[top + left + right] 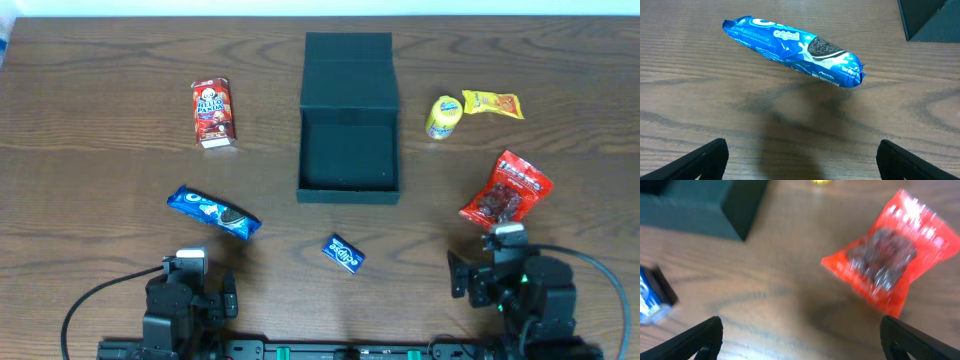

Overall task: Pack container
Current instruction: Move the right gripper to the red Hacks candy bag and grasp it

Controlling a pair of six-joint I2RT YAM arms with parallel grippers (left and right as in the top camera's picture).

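The container (348, 192) is a dark teal-black square box at the table's centre back, open, with its flap lid (348, 60) folded away from me. Its corner shows at the top right of the left wrist view (935, 22) and the top left of the right wrist view (695, 215). My left gripper (800, 150) is open over bare wood, just short of a blue Oreo packet (792, 51). My right gripper (801, 325) is open too, with a red snack bag (892, 265) ahead of it to the right. Nothing is between either pair of fingers.
A red Hello Panda box (214, 112) stands left of the container. A small blue packet (343, 253) lies in front of it. A yellow round snack (443, 117) and a yellow-orange packet (492, 104) lie to its right. Both arms sit at the near edge.
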